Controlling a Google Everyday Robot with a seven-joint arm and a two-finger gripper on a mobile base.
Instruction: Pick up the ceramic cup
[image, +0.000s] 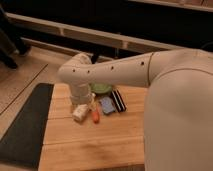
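Observation:
A small off-white cup (80, 113), the ceramic cup as far as I can tell, sits on the wooden table (90, 145) near its left side. My arm reaches in from the right and bends down at the wrist. The gripper (80, 104) hangs directly over the cup, well above its top; they do not touch. A wide green bowl (102, 88) stands just behind and to the right, partly hidden by the arm.
A slim white and orange item (94, 115) lies right of the cup. A blue object (107, 105) and a black striped object (118, 100) lie further right. A dark mat (25, 125) covers the floor left of the table. My body (180, 120) fills the right side.

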